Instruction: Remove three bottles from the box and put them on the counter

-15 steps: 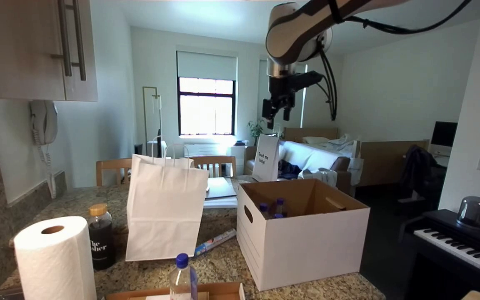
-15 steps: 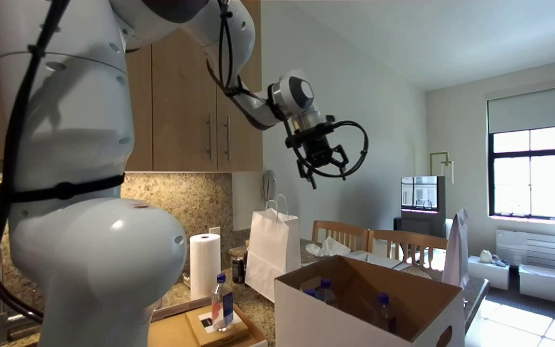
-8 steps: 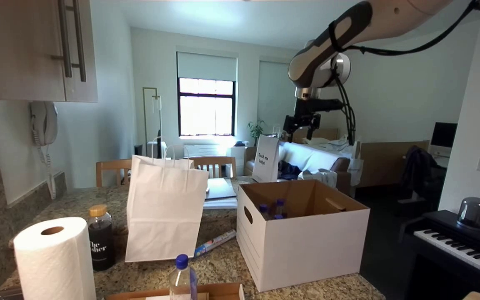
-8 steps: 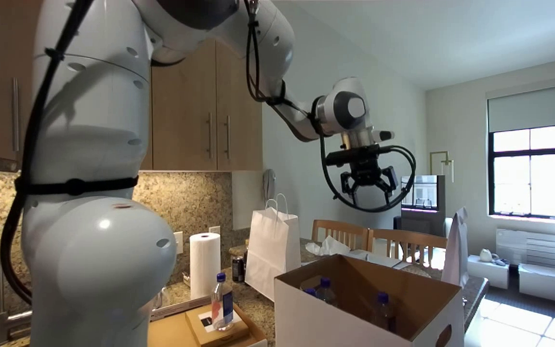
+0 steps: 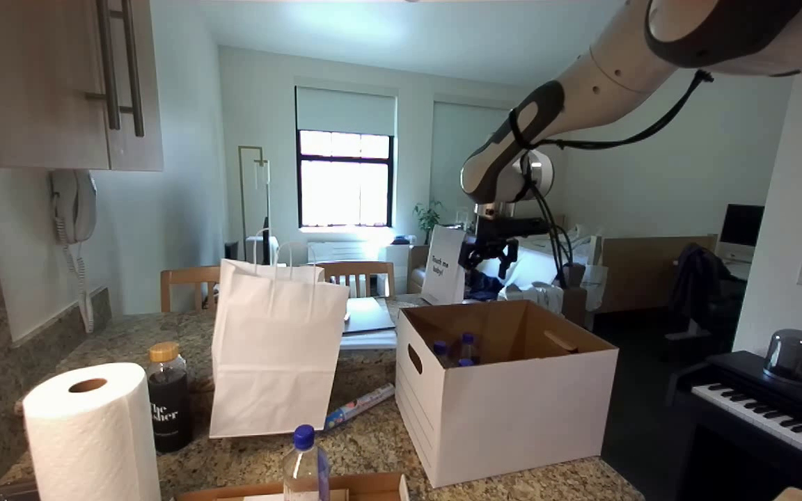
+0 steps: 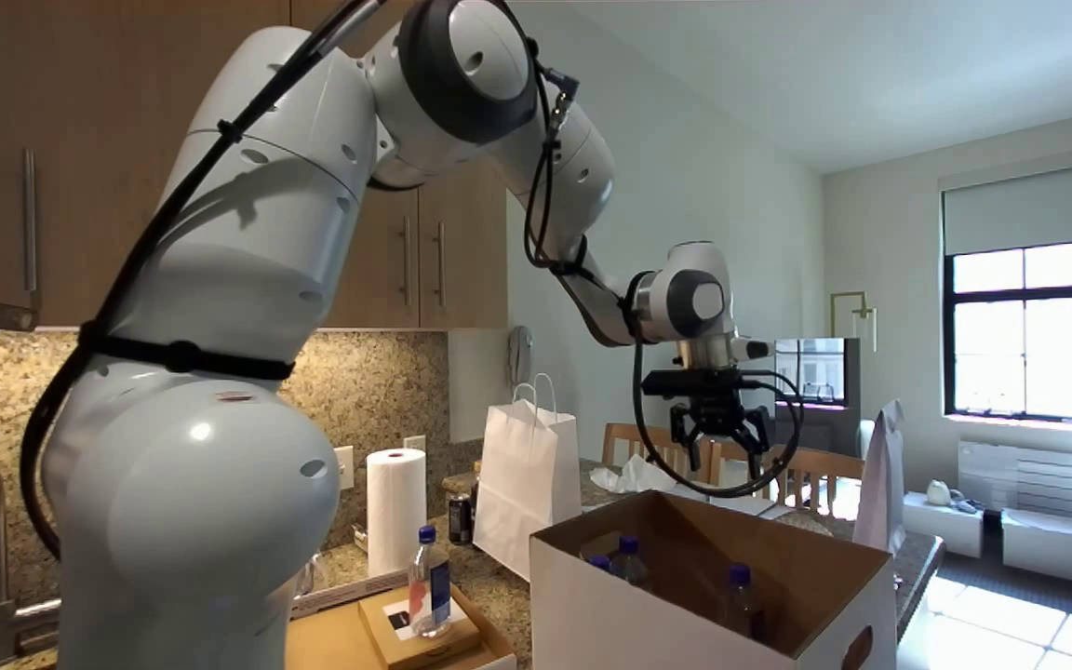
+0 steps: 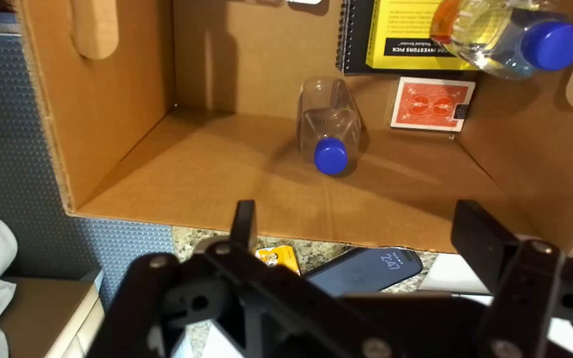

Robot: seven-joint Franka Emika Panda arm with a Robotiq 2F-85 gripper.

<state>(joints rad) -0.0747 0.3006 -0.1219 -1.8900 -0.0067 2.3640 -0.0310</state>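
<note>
Jaws hung wide apart, empty, above far side of squared cardboard box (image 5: 526, 417); clear blue-capped bottles (image 7: 330, 124) stood inside.

Below the gripper (image 7: 355, 214), the box (image 5: 526, 417) is sited on the counter (image 5: 373, 449) with three bottles (image 7: 329, 124) and a card pack (image 7: 428, 104) inside and a phone (image 7: 366, 272) outside it, a paper bag (image 5: 279, 355) standing left of the gripper in both exterior views.
</note>
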